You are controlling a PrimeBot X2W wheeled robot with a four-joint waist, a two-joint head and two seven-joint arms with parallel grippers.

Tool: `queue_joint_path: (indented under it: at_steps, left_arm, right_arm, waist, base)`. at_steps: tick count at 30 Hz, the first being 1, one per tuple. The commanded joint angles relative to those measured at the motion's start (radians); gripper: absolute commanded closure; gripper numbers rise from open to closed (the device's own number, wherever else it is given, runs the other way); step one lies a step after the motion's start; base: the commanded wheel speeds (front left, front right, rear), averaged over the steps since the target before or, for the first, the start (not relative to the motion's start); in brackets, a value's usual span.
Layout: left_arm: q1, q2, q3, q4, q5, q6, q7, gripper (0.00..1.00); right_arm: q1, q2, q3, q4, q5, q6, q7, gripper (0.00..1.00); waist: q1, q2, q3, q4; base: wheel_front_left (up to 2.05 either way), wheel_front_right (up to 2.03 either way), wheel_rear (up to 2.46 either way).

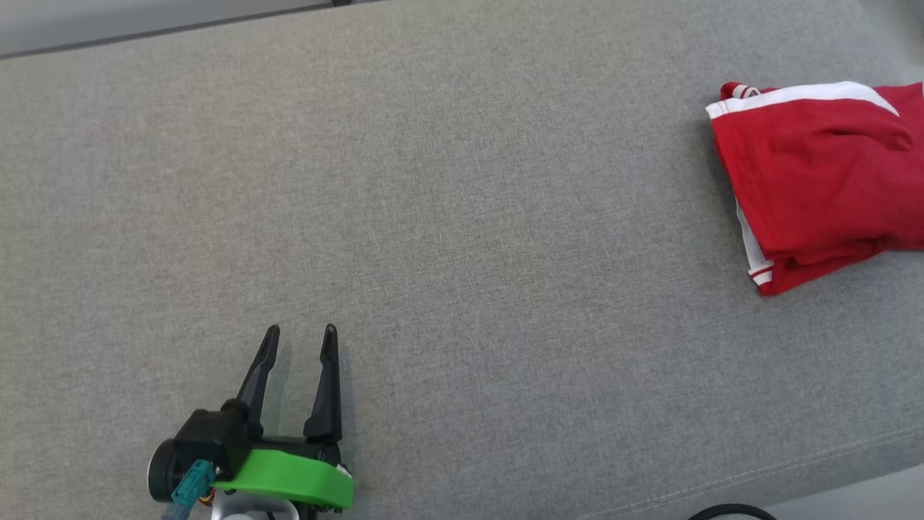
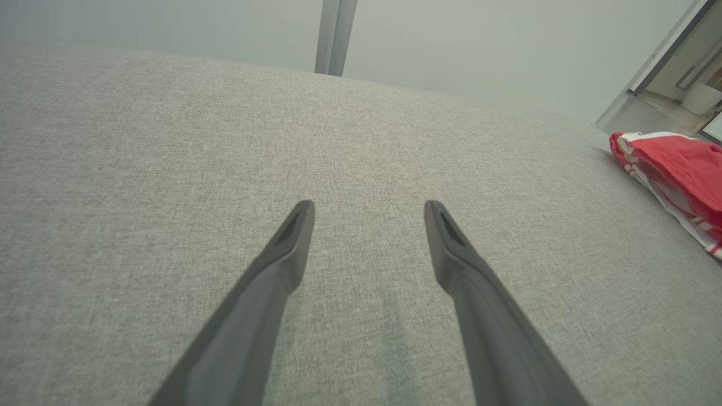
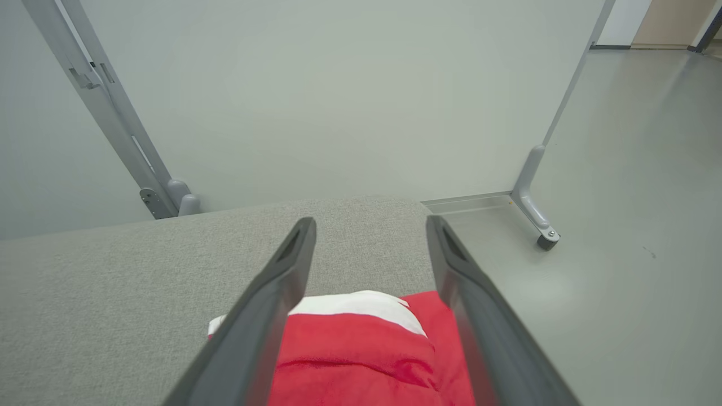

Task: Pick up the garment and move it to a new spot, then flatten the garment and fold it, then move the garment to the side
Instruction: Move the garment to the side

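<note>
Red with white trim, folded garment flat at the right edge of the grey fabric surface, below the right gripper, fingers spread wide and empty; left gripper near the front-left corner, likewise parted, holding nothing.

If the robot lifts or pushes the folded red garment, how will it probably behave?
The red garment is probably floppy: it shows soft creases and stacked layers, so lifted by one edge it would likely droop and unfold. It looks thin, so likely light. Pushed across the woven grey surface, it may bunch rather than slide.
</note>
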Motion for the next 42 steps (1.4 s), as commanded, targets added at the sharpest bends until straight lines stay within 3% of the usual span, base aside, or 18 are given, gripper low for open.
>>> queue_joint_path:
  at_steps: [1,5,8,9,17,24,31,42]
  left_arm:
    - [0.019,0.004,0.008,0.004,-0.005,0.003,0.0,0.0]
    - [0.068,0.004,0.031,0.021,-0.013,-0.005,0.0,0.0]
    - [0.107,0.007,0.051,0.037,-0.005,-0.016,0.0,0.0]
    - [0.107,0.007,0.051,0.037,-0.005,-0.016,0.0,0.0]
    - [0.136,0.008,0.121,0.081,0.016,-0.035,0.0,0.0]
    - [0.109,0.004,0.15,0.112,0.006,-0.043,0.0,0.0]
    - [0.122,0.003,0.147,0.124,-0.004,-0.049,0.0,0.0]
    - [0.128,0.003,0.132,0.101,-0.016,-0.05,0.0,0.0]
  right_arm:
    - [0.077,-0.002,-0.011,-0.047,0.002,-0.001,-0.055,0.0]
    - [0.3,0.014,-0.048,-0.166,-0.032,-0.002,-0.173,0.0]
    - [0.482,0.069,-0.094,-0.236,-0.089,-0.002,-0.232,0.0]
    - [0.482,0.069,-0.094,-0.236,-0.089,-0.002,-0.232,0.0]
    - [0.8,0.35,-0.221,-0.375,-0.393,-0.001,-0.254,0.0]
    - [0.877,0.504,-0.3,-0.446,-0.612,-0.002,-0.254,0.0]
    - [0.849,0.549,-0.298,-0.443,-0.675,-0.002,-0.254,0.0]
    - [0.845,0.561,-0.329,-0.444,-0.688,-0.002,-0.254,0.0]
  waist:
    - [0.0,0.0119,-0.111,0.028]
    - [0.0,0.0119,-0.201,0.067]
    - [0.0,0.0119,-0.261,0.099]
    - [0.0,0.0119,-0.261,0.099]
    - [0.0,0.0119,-0.333,0.17]
    - [0.0,0.0119,-0.35,0.189]
    - [0.0,0.0119,-0.359,0.183]
    - [0.0,0.0119,-0.361,0.197]
  base:
    - [0.0,0.0,0.0]
    - [0.0,0.0,0.0]
    - [0.0,0.0,0.0]
    - [0.0,0.0,0.0]
    - [0.0,0.0,0.0]
    - [0.0,0.0,0.0]
    - [0.0,0.0,0.0]
    - [0.0,0.0,0.0]
